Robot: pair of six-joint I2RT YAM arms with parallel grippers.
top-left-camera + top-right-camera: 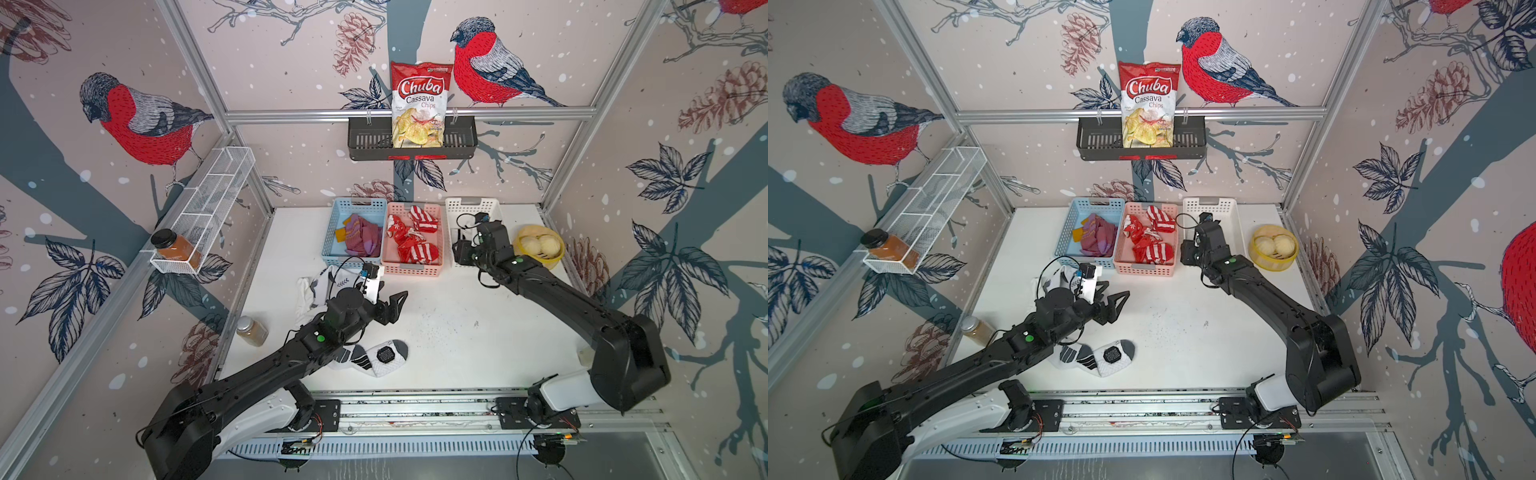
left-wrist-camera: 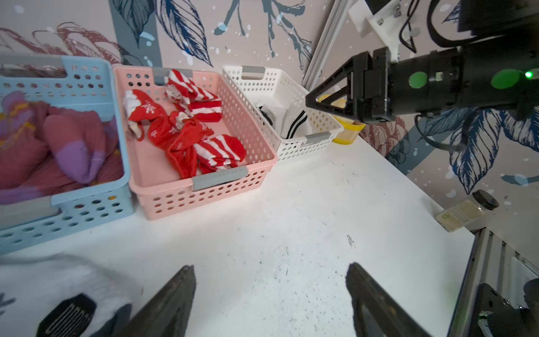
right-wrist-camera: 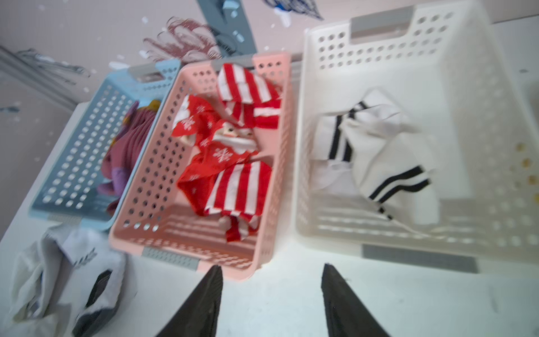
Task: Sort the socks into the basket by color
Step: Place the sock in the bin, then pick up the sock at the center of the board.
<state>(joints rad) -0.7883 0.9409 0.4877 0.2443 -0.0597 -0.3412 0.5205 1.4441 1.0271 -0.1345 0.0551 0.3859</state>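
Note:
Three baskets stand in a row at the back. The blue basket (image 1: pixel 359 203) holds maroon-purple socks (image 1: pixel 363 241). Red-and-white socks (image 1: pixel 415 245) fill the pink basket (image 1: pixel 411 271). White socks with black stripes (image 3: pixel 379 151) lie in the white basket (image 1: pixel 471 204). One white sock with grey patches (image 1: pixel 386 357) lies on the table by my left arm, and more white socks (image 1: pixel 313 286) lie crumpled behind it. My left gripper (image 1: pixel 397 305) (image 2: pixel 271 280) hovers open and empty over bare table. My right gripper (image 3: pixel 271 277) is open and empty just in front of the pink and white baskets.
A yellow bowl (image 1: pixel 538 247) with two pale round things sits right of the white basket. A spice jar (image 1: pixel 252 331) stands at the table's left edge. On the walls hang a wire shelf (image 1: pixel 208 199) and a black rack with a chips bag (image 1: pixel 417 104).

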